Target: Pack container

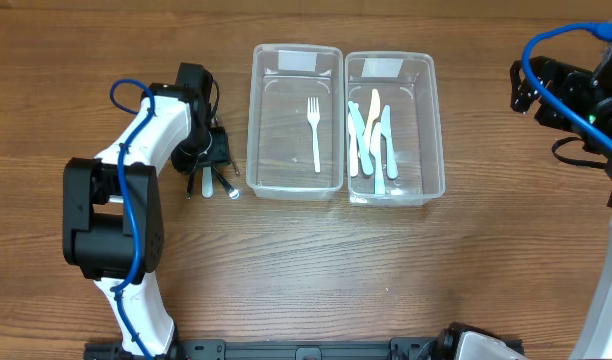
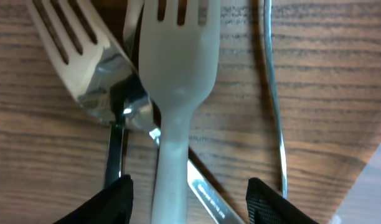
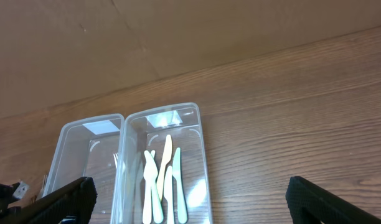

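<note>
Two clear plastic containers stand side by side at the table's back middle. The left container (image 1: pixel 254 120) holds one white plastic fork (image 1: pixel 314 130). The right container (image 1: pixel 438 130) holds several pastel plastic knives (image 1: pixel 371 135); both also show in the right wrist view (image 3: pixel 197 124). My left gripper (image 2: pixel 189 202) is open, its fingers on either side of a pale plastic fork's handle (image 2: pixel 175 74), low over a small cutlery pile (image 1: pixel 214 178) with a metal fork (image 2: pixel 72 46) and a metal knife (image 2: pixel 206 193). My right gripper (image 3: pixel 187 199) is open and empty, raised at the far right.
The cutlery pile lies left of the containers, close to the left container's wall. A thin metal handle (image 2: pixel 274 93) lies right of the pale fork. The table's back edge runs behind the containers in the right wrist view (image 3: pixel 240 62).
</note>
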